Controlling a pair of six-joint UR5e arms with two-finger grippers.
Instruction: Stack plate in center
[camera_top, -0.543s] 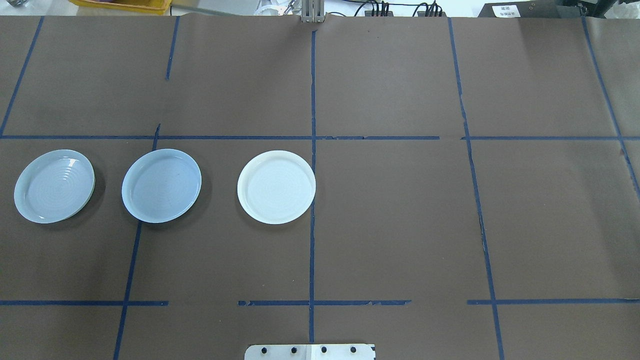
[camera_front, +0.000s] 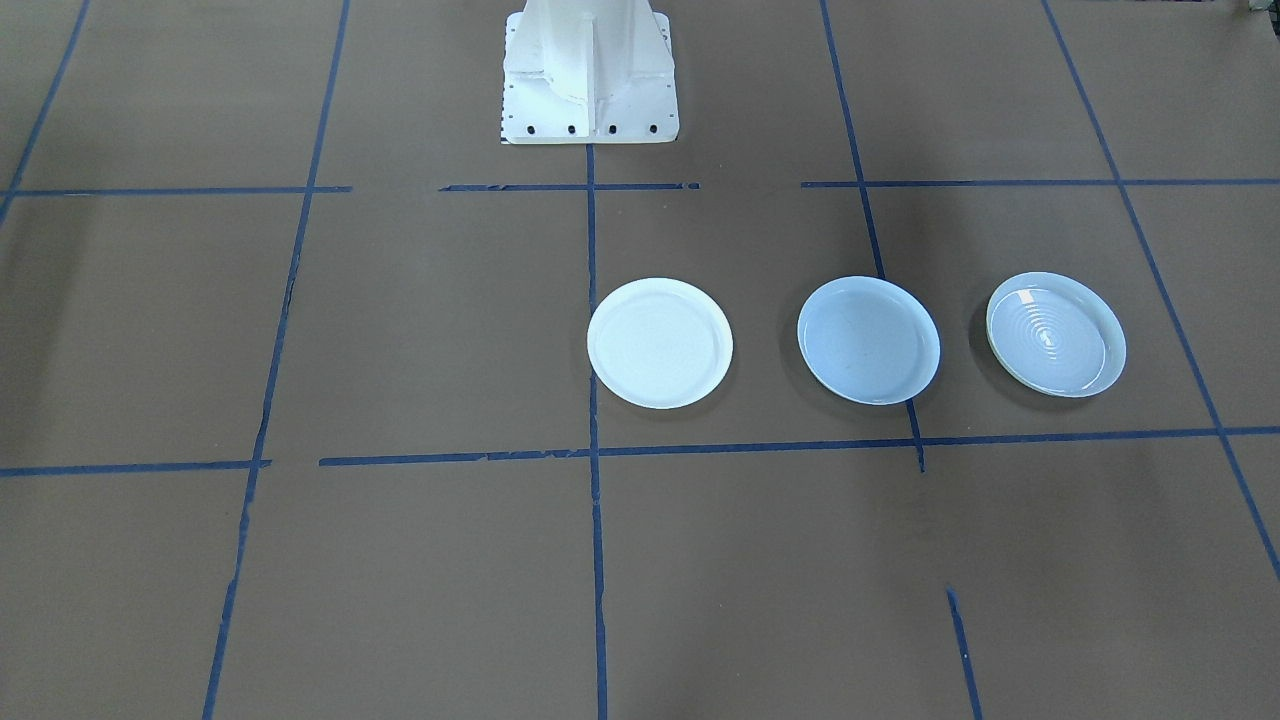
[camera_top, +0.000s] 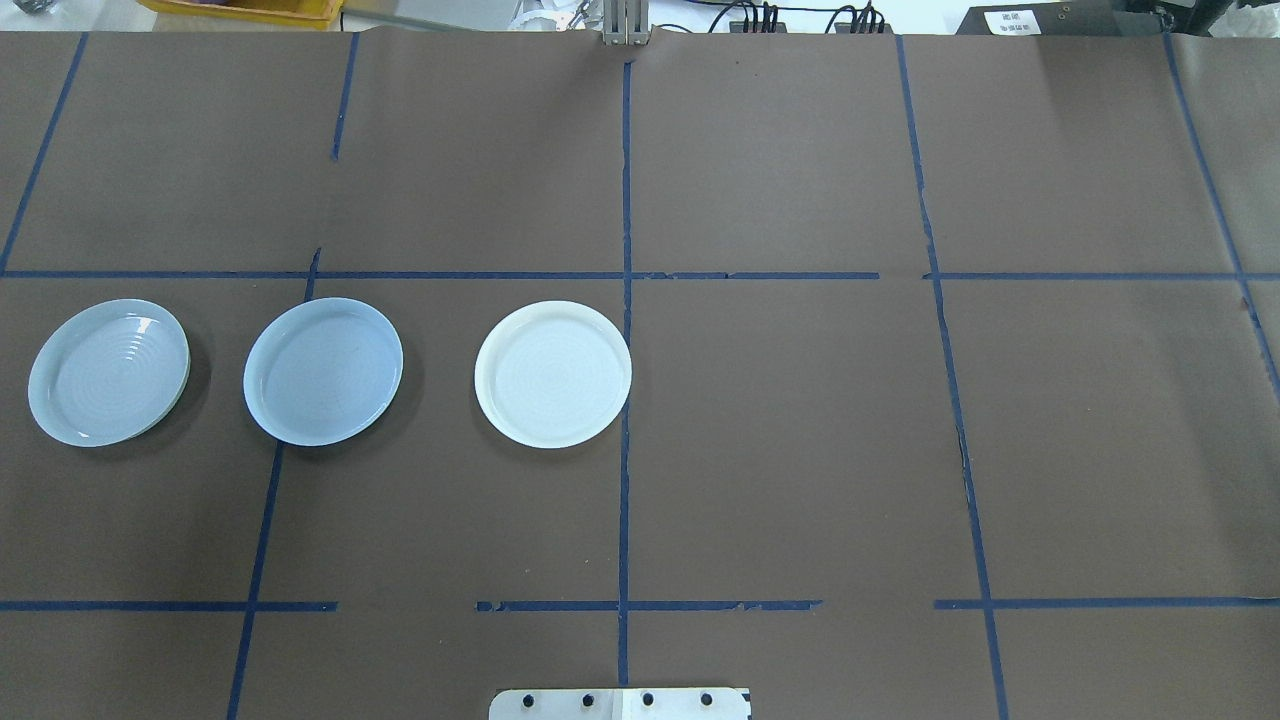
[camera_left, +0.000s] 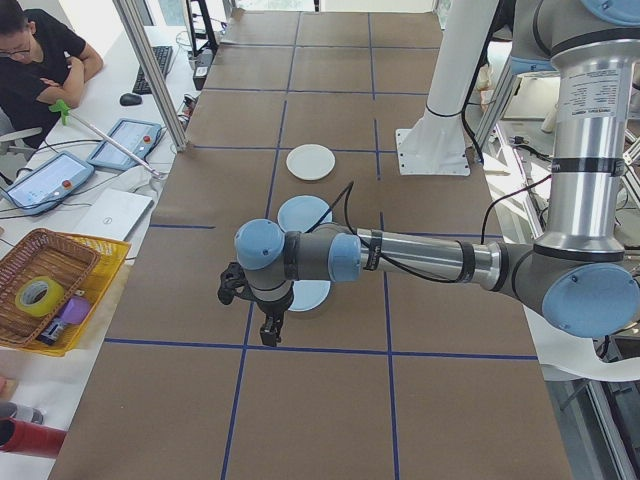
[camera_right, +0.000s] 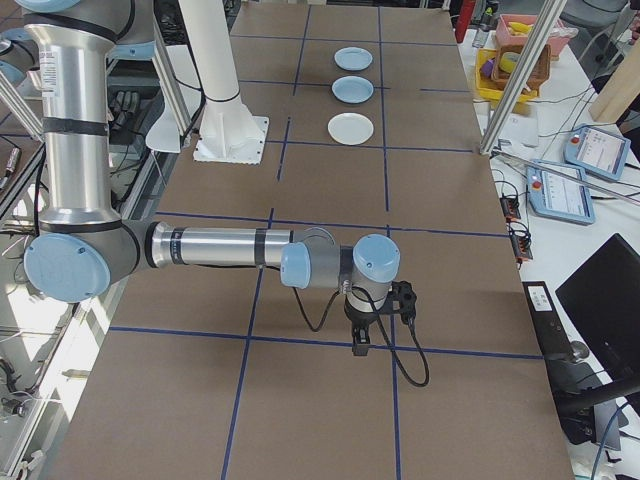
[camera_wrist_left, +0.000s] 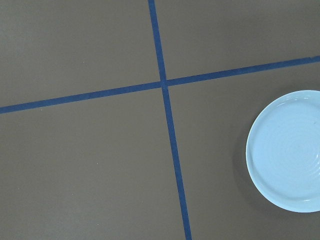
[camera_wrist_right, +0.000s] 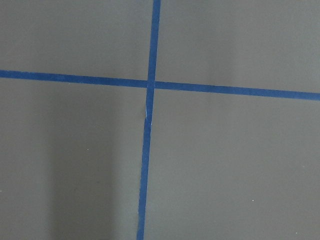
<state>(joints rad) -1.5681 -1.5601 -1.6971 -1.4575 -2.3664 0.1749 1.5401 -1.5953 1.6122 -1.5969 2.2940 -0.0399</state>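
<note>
— Plates first: where do they lie?

— Three in a row on the brown-papered desk (camera_top: 780, 450), all on the robot's left half. The pale-blue plate (camera_top: 323, 371) sits in the middle of the row, flat, and lies over a blue tape line (camera_top: 262, 530). The ringed blue-grey plate (camera_top: 109, 372) is near it on the outer side, and the white plate (camera_top: 553, 374) lies further off on the inner side, its rim just beside the desk's centre tape line. None touches another, and none is stacked.

— And the arms?

— Neither shows in the overhead or front-facing views; only the robot's base (camera_front: 588, 75) appears there. In the left side view, the left gripper (camera_left: 268, 338) hangs pointing down, near the ringed plate's end of the row. In the right side view, the right gripper (camera_right: 361, 347) hangs over bare paper, well apart from the plates.

— Are the fingers spread or pressed together?

— I cannot tell for either gripper; only the side views show them. The left wrist camera catches the ringed plate at its edge, the right wrist camera only tape and paper.
</note>
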